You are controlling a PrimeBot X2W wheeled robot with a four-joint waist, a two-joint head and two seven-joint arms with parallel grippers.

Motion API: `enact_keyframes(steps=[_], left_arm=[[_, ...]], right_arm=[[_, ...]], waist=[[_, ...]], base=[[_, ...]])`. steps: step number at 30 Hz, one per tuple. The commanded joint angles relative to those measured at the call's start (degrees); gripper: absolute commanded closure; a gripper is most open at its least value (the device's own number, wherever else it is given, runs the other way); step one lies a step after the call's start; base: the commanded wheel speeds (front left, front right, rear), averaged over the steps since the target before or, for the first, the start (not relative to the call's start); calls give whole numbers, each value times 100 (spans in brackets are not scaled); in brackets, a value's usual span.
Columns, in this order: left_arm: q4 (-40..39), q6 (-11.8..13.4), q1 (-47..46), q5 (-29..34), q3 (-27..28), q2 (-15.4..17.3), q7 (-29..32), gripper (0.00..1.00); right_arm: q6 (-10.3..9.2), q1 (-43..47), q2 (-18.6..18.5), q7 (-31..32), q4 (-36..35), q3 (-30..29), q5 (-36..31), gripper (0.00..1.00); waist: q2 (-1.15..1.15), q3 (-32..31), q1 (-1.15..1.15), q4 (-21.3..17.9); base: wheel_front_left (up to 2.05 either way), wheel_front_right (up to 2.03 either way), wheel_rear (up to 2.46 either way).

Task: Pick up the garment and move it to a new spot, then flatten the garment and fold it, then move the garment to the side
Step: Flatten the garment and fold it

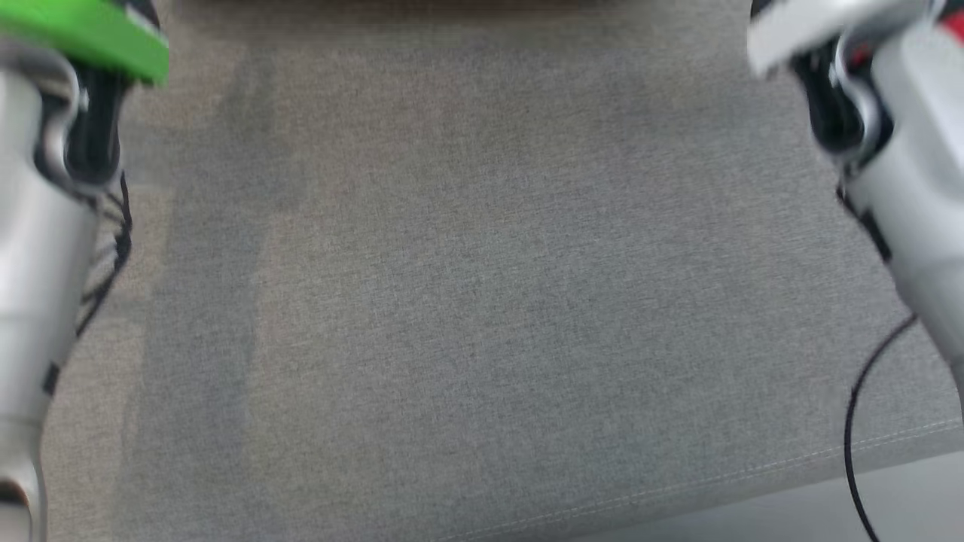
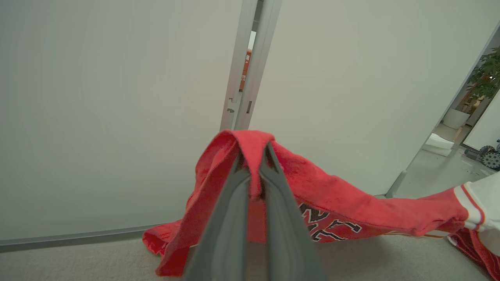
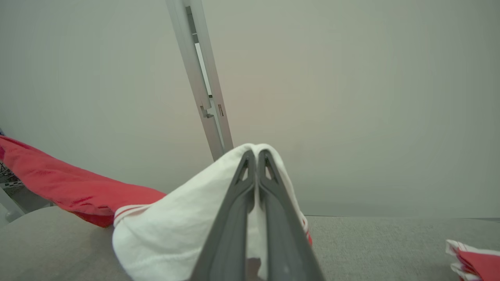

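Observation:
The garment (image 2: 351,203) is red with black-and-white lettering and white, red-striped sleeves. It hangs stretched between my two grippers above the grey surface. In the left wrist view my left gripper (image 2: 254,150) is shut on a red fold of it, the cloth draped over the fingertips. In the right wrist view my right gripper (image 3: 256,153) is shut on a white sleeve (image 3: 175,218), and the red body (image 3: 70,183) trails off to the left. The head view shows my pale forearms, the left (image 1: 38,248) and the right (image 1: 915,196), raised at either side.
A grey fabric-covered surface (image 1: 482,301) lies below, its seamed front edge at the lower right. White wall panels (image 2: 97,117) with a metal post (image 2: 250,66) stand close behind. Another red-and-white cloth (image 3: 474,261) lies at the right. A black cable (image 1: 858,421) hangs from my right arm.

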Motion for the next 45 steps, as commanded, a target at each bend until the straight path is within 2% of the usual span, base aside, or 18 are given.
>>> enact_keyframes(steps=[1,4,10,17,21,27,34,39,45], left_arm=[[-239,29,421,94,218,42,-51,100],[-737,158,1377,296,630,-56,-42,100],[-1627,416,3208,785,1283,-320,-45,100],[-2110,502,4870,1063,1830,-664,-46,100],[-2140,408,5530,1143,1969,-852,-46,100],[-2144,338,6276,1283,2020,-1135,-46,100],[-2194,297,6835,1407,2208,-1296,-46,100],[-2181,261,6970,1456,2276,-1331,-46,100],[-2089,232,6908,1539,2150,-1380,-47,100]], right_arm=[[1,485,-137,-43,-212,3,75,100],[0,1329,-348,-47,-635,-89,131,100],[0,2988,-510,13,-1362,-405,200,100],[0,4615,-344,320,-1958,-938,156,100],[0,5448,-151,519,-2323,-1309,1,100],[0,6632,235,1048,-3011,-1890,-340,100],[0,7753,740,1815,-3886,-2643,-720,100],[0,8043,1036,2230,-4290,-3013,-889,100],[1,7906,1258,2482,-4483,-3228,-999,100]], waist=[[0,-317,-1,-52],[0,-508,-1,-27],[0,-884,-1,3],[0,-1186,-1,12],[0,-1350,-1,24],[0,-1592,-1,69],[0,-1768,-1,139],[0,-1811,-1,179],[0,-1833,-1,221]], base=[[0,0,0],[0,0,0],[0,0,0],[0,0,0],[0,0,0],[0,0,0],[0,0,0],[0,0,0],[0,0,0]])
